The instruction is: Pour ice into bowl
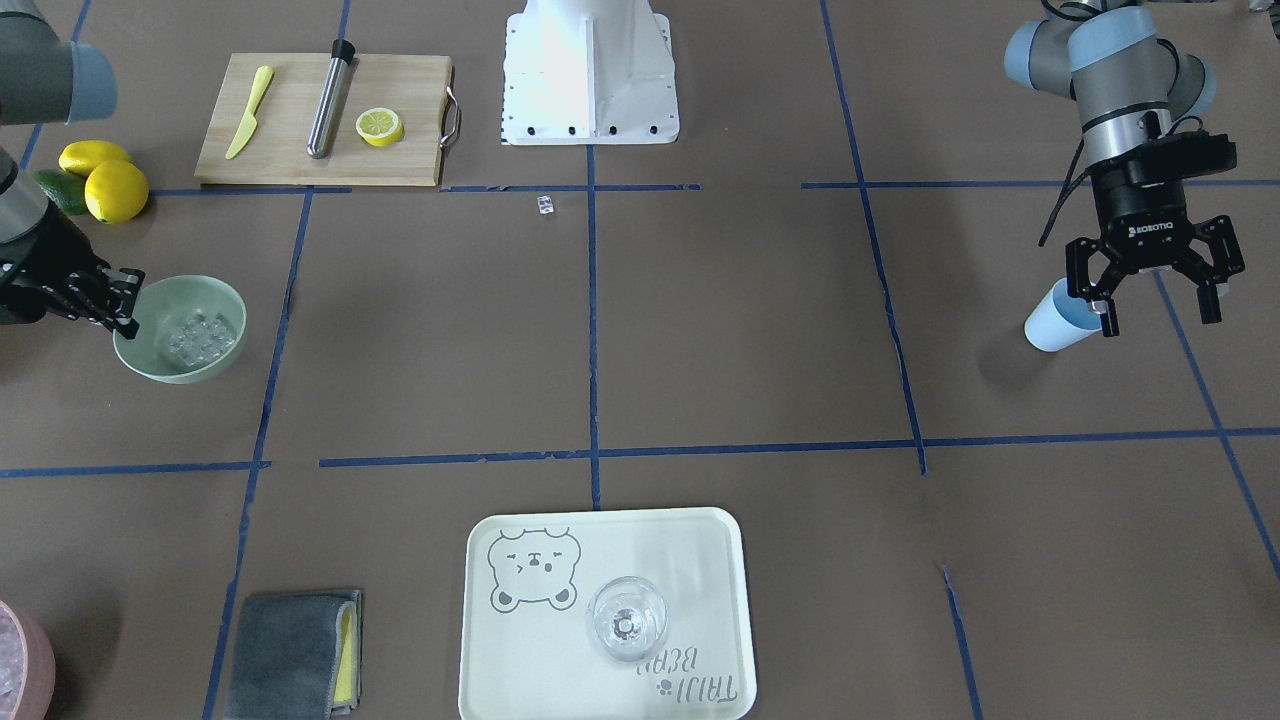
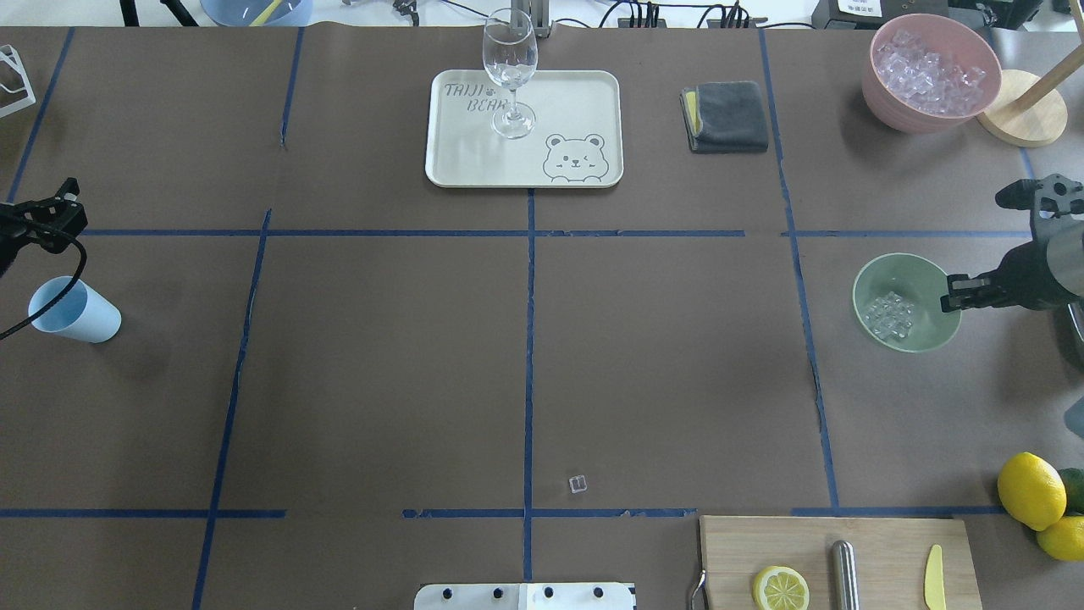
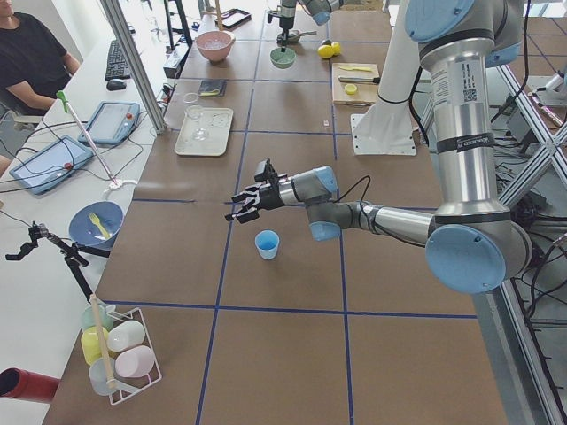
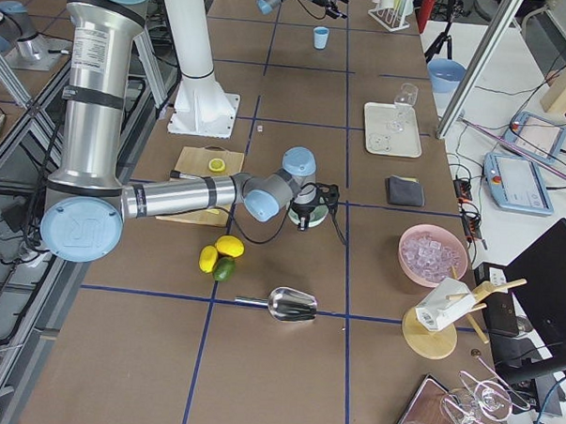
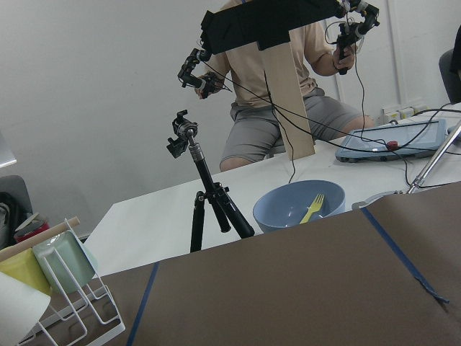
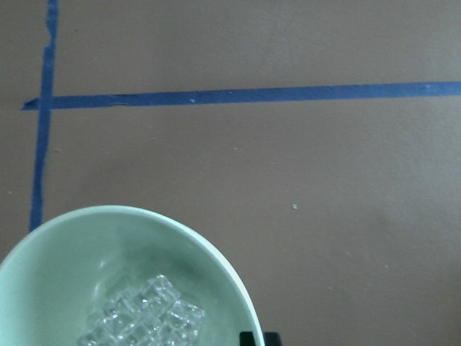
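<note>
The pale mint-green bowl (image 2: 925, 332) is held just above the table's right side and holds a heap of small clear ice cubes (image 2: 889, 315). My right gripper (image 2: 952, 293) is at the bowl's rim with its fingertips close together on it; the bowl (image 6: 65, 252) and the ice (image 6: 144, 317) fill the lower left of the right wrist view. One stray ice cube (image 2: 578, 484) lies on the table near my base. My left gripper (image 1: 1155, 300) is open and empty, hovering just beside the upright blue cup (image 1: 1055, 318) at the far left.
A cream tray (image 2: 584, 102) with a wine glass (image 2: 511, 72) and a grey cloth (image 2: 726, 117) lie at the far side. The pink container of ice (image 2: 927, 76) is far right. A cutting board (image 2: 881, 542) with a lemon half, and lemons (image 2: 1031, 490), are near right.
</note>
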Tool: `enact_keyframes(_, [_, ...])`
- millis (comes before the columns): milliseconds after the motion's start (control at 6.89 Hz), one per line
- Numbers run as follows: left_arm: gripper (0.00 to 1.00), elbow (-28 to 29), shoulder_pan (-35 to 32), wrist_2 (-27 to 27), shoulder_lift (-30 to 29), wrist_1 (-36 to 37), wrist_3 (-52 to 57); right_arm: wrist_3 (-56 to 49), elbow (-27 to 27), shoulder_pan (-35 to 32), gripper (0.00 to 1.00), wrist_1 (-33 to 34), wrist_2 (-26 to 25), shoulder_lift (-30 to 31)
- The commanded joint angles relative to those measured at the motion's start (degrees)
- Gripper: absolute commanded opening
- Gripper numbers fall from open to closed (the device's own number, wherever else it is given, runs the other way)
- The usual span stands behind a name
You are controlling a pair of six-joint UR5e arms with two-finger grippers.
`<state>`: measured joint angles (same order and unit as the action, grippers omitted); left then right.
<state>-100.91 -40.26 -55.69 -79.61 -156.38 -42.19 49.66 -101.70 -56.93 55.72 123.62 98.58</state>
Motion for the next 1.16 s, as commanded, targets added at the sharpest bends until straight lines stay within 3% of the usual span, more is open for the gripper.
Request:
enact_keyframes(0, [0.99, -0.1, -4.1, -8.4, -3.2, 5.3, 1.9, -6.3, 3.3, -4.1, 0.00, -2.9, 3.5, 4.0])
enact_keyframes(145, [0.99, -0.2, -9.0, -15.6, -5.4, 9.1, 6.7, -6.5, 3.6, -4.2, 0.99, -3.1, 3.5, 3.8])
enact_keyframes(290, [1.00, -0.2, -14.7, -24.8, -7.9, 14.9, 11.1, -6.7, 3.1, -4.3, 1.00, -3.1, 3.3, 3.6])
enact_keyframes(581, [1.00, 0.0, -21.1, -35.5, -12.8, 26.8, 17.4, -13.7, 3.2, -6.6, 1.00, 0.2, 2.7, 3.6])
enact_keyframes(726, [1.00, 0.0, -24.0, -41.2, -13.6, 30.8, 20.7, -22.3, 3.0, -9.7, 1.00, 5.9, 2.7, 2.3])
enact_keyframes(1016, [1.00, -0.1, -29.0, -47.6, -15.7, 38.9, 29.1, -39.9, 2.8, -17.0, 1.00, 19.0, 2.8, -1.6])
